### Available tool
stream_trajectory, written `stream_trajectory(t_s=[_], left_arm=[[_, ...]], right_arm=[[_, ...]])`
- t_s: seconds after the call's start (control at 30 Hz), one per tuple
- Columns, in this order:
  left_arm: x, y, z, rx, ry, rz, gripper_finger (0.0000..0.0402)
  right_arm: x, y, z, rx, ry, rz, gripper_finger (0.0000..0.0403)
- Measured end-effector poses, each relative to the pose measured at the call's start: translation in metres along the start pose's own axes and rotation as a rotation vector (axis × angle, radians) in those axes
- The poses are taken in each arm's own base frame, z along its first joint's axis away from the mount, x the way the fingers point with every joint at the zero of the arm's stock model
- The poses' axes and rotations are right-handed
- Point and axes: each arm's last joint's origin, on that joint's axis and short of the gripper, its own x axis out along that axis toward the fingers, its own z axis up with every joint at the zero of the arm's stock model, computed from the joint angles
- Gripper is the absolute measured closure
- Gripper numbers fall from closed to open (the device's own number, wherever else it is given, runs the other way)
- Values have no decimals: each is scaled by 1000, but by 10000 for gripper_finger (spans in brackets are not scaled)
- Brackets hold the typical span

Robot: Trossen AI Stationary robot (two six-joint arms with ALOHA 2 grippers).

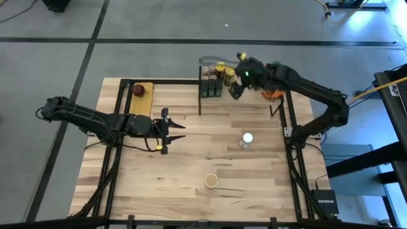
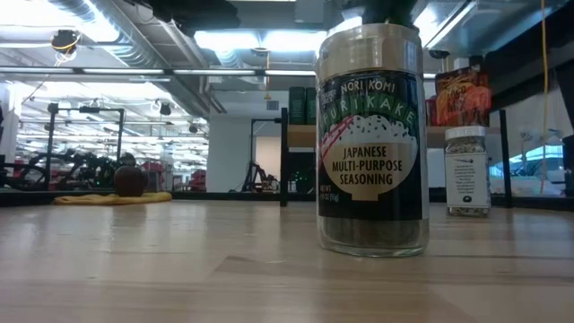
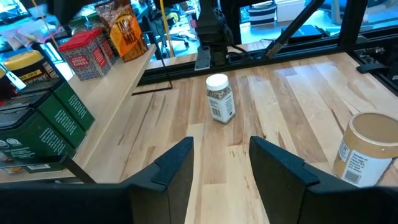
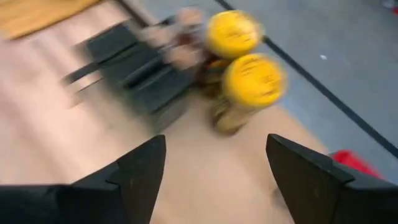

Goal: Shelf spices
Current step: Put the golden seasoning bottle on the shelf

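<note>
The shelf [image 1: 253, 102] stands at the table's far side. At its left end are dark tins [image 1: 210, 88] and two yellow-lidded jars [image 4: 255, 78]. An orange packet [image 1: 273, 95] and a red box [image 3: 87, 53] stand at its right end. My right gripper [image 1: 236, 90] hovers open over the shelf beside the jars, with nothing between its fingers [image 4: 143, 171]. A white-lidded jar [image 1: 247, 139] and a tan-lidded jar [image 1: 211, 180] stand upright on the tabletop. My left gripper [image 1: 180, 131] waits open left of centre, pointing at the white-lidded jar [image 3: 219, 98].
A dark red round thing on a yellow pad [image 1: 141, 90] lies at the far left of the table. The shelf's black frame posts [image 1: 200, 95] stand on the tabletop. The tan-lidded jar [image 2: 372, 144] fills the middle of the low view. Bare wood lies between the two loose jars.
</note>
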Motion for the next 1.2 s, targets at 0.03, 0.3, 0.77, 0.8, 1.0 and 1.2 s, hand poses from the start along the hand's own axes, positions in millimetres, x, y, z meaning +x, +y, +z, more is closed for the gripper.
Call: stream_trajectory(t_s=[0.03,0.3,0.77,0.8,1.0,1.2], left_arm=[[0,0,0,0,0,0,251],[0,0,-2,-29,18,-3,251],[0,0,-2,-7,18,-4,251],[0,0,-2,-11,19,-3,251],[0,0,-2,-29,21,-3,251],[0,0,-2,-47,21,-3,251]], right_arm=[[-9,8,-4,-15,4,26,118],[-69,101,-73,-202,21,212,118],[-47,190,-250,-144,-404,340,118],[-40,193,-257,-145,-432,362,118],[-21,210,-270,-217,-538,540,118],[-23,216,-268,-272,-512,712,118]])
